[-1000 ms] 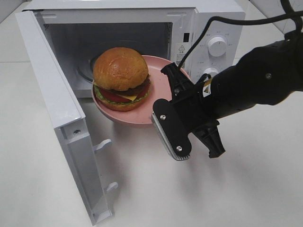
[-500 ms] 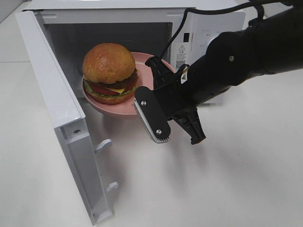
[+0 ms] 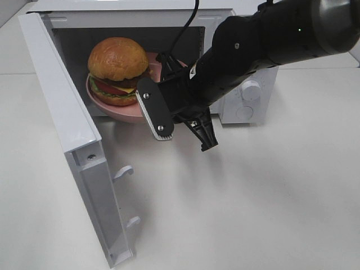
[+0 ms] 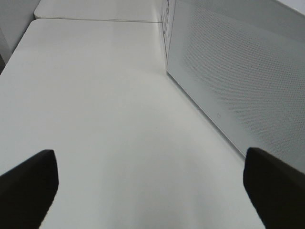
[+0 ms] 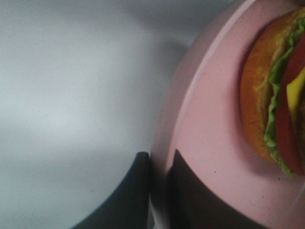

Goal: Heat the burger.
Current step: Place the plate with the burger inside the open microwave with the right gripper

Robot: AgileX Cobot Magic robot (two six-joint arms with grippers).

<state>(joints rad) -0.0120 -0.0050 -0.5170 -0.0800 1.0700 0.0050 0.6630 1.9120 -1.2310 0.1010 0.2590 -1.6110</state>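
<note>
Exterior high view, front edge first: bare white table [image 3: 253, 214], and on the left the microwave door [image 3: 67, 129] stands swung wide open, its two latch hooks [image 3: 122, 171] poking out to the right. Just behind that, the right gripper [image 3: 147, 98] reaches in from the right on its bulky black arm [image 3: 253, 50], and it is clamped edge-on to the near rim of the pink plate [image 3: 121, 112]. The plate sits in the mouth of the microwave [image 3: 135, 11], partly inside the cavity. Whether it rests on the oven floor I cannot tell. On the plate's left part sits the burger [image 3: 117, 59], upright, with a glossy brown bun on top and red, green and yellow layers below, right inside the opening. Farther right, beyond the arm, two white knobs [image 3: 251, 90] show on the control panel.

Right wrist close-up: the right gripper [image 5: 159, 164] has its two dark fingers [image 5: 138, 191] pressed together with only the thin rim of the plate [image 5: 209, 143] between them. The burger [image 5: 271, 95] lies a little farther along the plate, apart from the fingers.

Left wrist: the left gripper [image 4: 152, 191] has its jaws spread wide with nothing between them, low over the table [image 4: 95, 95], beside a white perforated panel [image 4: 238, 76].
</note>
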